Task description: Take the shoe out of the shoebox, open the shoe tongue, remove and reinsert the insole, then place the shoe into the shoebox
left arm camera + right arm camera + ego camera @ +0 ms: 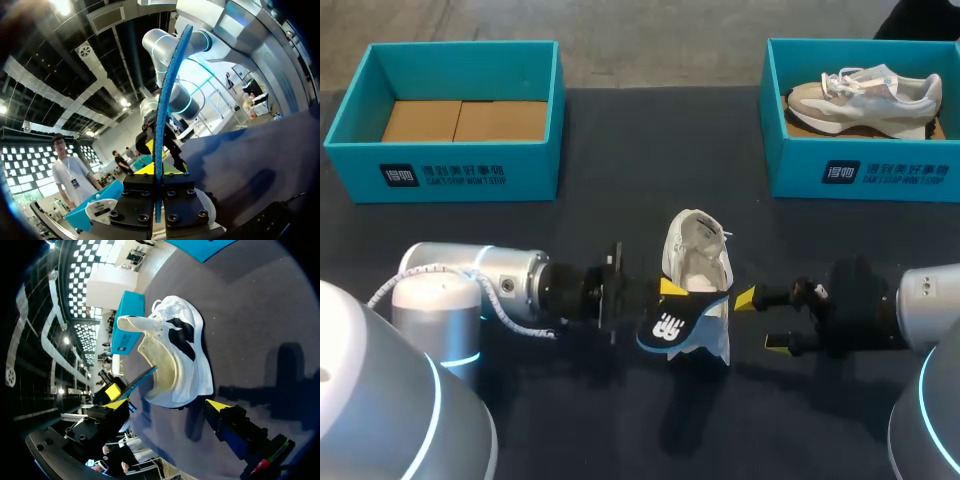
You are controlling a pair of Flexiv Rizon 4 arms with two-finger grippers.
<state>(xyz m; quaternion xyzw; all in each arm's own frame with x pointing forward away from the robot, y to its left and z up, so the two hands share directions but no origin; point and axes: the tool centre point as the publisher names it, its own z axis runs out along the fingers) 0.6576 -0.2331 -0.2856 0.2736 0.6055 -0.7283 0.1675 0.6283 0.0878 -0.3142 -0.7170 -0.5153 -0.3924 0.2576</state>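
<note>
**Insole step, removal half done.** I am gripping the insole [675,325] edge-on between my closed left fingers [672,290], clear of the shoe [698,255]. The shoe is sitting on the bench [620,220] just ahead of them. My right fingers [745,298] are standing open and empty just beside the shoe. As I judge it, reinsertion is next: angling the insole's end into the shoe's mouth while the right fingers steady the shoe.

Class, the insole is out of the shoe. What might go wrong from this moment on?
The shoe lies unheld on the table, the right gripper open beside it, so pushing the insole back may slide it. The left gripper pinches the thin insole at one end; it might bend or slip.
</note>
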